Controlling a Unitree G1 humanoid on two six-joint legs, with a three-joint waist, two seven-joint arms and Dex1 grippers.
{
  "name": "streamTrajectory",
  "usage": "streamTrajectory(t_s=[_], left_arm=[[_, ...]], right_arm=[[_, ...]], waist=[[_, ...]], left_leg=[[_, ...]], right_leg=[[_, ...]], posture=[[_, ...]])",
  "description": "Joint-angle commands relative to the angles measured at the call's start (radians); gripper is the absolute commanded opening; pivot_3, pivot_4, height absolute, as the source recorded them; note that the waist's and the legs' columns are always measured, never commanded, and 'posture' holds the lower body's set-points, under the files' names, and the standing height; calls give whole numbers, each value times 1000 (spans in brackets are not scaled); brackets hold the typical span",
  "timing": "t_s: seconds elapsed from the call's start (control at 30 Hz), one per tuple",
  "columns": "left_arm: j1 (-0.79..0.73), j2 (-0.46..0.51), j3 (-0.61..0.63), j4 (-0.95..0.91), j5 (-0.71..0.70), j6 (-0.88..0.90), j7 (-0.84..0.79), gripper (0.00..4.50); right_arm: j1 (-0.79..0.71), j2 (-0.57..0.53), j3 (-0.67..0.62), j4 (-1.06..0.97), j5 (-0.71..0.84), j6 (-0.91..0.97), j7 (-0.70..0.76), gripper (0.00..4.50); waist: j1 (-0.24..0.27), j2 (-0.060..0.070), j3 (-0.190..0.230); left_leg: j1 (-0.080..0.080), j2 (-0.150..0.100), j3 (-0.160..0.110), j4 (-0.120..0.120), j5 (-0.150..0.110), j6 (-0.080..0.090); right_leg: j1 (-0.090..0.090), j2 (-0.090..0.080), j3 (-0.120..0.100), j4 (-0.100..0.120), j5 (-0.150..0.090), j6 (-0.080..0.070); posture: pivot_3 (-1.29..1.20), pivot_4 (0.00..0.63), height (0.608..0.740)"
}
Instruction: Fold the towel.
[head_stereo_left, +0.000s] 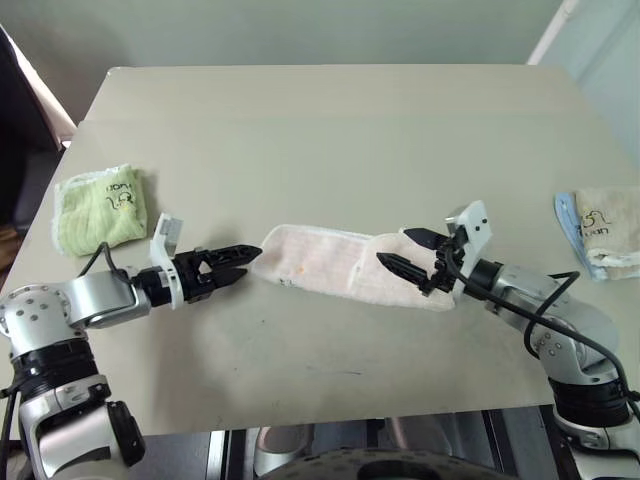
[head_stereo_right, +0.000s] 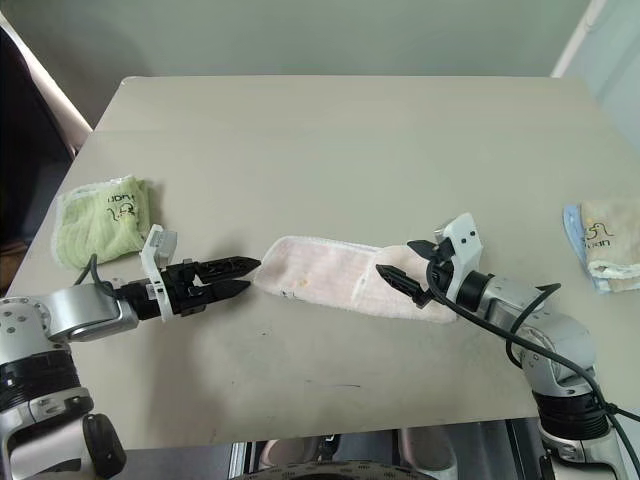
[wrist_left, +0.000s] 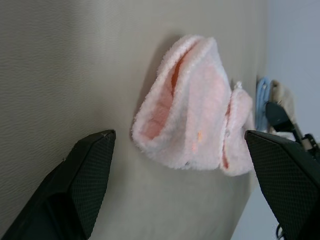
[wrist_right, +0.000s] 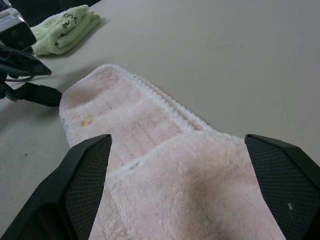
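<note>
the left gripper (head_stereo_left: 243, 261) hovered with its fingers spread and nothing in them, tips just beside the towel's left end. the right gripper (head_stereo_left: 411, 251) stood wide apart too, empty, over the right end, where one flap already lay turned back on the strip. the towel (head_stereo_left: 330, 262) lay as a long pink band mid-bench (head_stereo_left: 320, 130), between the two. to fold it well, each gripper likely needed to pinch all layers at an end, lift little, and carry one end squarely over the other, keeping edges aligned.
</note>
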Motion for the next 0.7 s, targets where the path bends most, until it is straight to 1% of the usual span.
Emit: streamTrajectory(t_s=[0.03, 0.23, 0.27, 0.37, 0.57, 0.6, 0.63, 0.67, 0.7], left_arm=[[3, 12, -72, 20, -106, -7, 46, 4480], [22, 69, -201, 16, -329, -110, 124, 4480], [22, 76, -220, 19, -346, -133, 144, 4480], [28, 105, -266, 13, -373, -177, 171, 4480], [17, 126, -298, 17, -383, -232, 179, 4480], [16, 126, -301, 17, -383, -239, 178, 4131], [16, 127, -304, 16, -383, -243, 176, 3934], [16, 127, -306, 13, -383, -246, 175, 3592], [17, 124, -306, 12, -383, -253, 175, 3379]], right_arm=[[11, 0, -47, -43, 8, 3, -24, 4500], [33, 1, -53, -66, 6, 15, -46, 4500], [34, 4, -53, -67, 5, 16, -51, 4500], [35, 9, -54, -62, 0, 14, -61, 4500], [34, 9, -44, -47, -17, 3, -66, 4500], [34, 10, -42, -43, -21, 0, -64, 4500], [34, 11, -42, -40, -24, -2, -62, 4500], [35, 12, -43, -39, -26, -4, -59, 4500], [35, 12, -44, -34, -30, -7, -56, 4500]], waist=[[2, 0, 0], [2, -1, 1], [1, -1, 1], [1, -1, 1], [1, -1, 1], [1, -1, 1], [1, -1, 1], [0, -2, 1], [-1, -2, 1]], left_leg=[[0, 0, 0, -1, 0, 0], [0, 0, 0, -4, 1, -4], [0, 1, 0, -4, 1, -4], [1, 1, 0, -4, 0, -5], [1, 1, 0, -4, 1, -5], [1, 1, 0, -4, 1, -5], [1, 1, 0, -4, 1, -5], [1, 1, 0, -4, 1, -5], [1, 1, 0, -4, 1, -5]], right_leg=[[0, 0, 0, 0, 0, 0], [-2, 2, 0, 0, 0, -1], [-2, 2, -1, 0, -1, -1], [-2, 4, -1, 0, -1, -1], [-2, 4, -1, 0, 0, -2], [-2, 4, -1, 0, 0, -2], [-2, 4, -1, 1, 0, -2], [-2, 4, -1, 1, 0, -2], [-2, 4, -1, 1, 0, -3]], posture=[[0, 150, 740], [0, 150, 740], [0, 150, 740], [0, 150, 740], [0, 150, 740], [0, 150, 740], [0, 150, 740], [0, 150, 740], [0, 150, 740]])
